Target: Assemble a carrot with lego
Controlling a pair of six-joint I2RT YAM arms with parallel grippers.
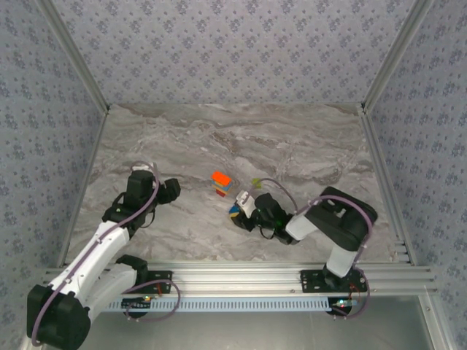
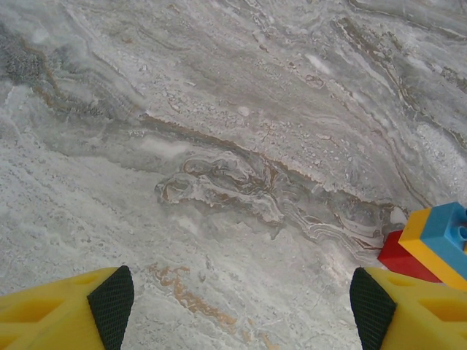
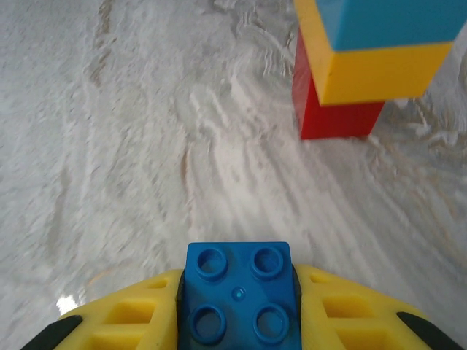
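The carrot (image 1: 221,184) stands mid-table as a short stack of lego: red at the base, then yellow-orange and blue, with orange on top. My right gripper (image 1: 238,211) is just right of and nearer than it, shut on a blue four-stud brick (image 3: 239,295) held between the yellow fingers (image 3: 131,321). The stack (image 3: 365,65) rises ahead and to the left of that brick. My left gripper (image 1: 169,191) hovers left of the stack, open with only bare table between its pads (image 2: 111,306). The stack's red, yellow-orange and blue bricks (image 2: 430,244) show at the right edge of the left wrist view.
A small lime green brick (image 1: 255,182) lies just right of the stack, beside the right arm's cable. Grey marbled tabletop (image 1: 306,146) stretches behind, bounded by patterned walls and metal rails at the sides and the near edge.
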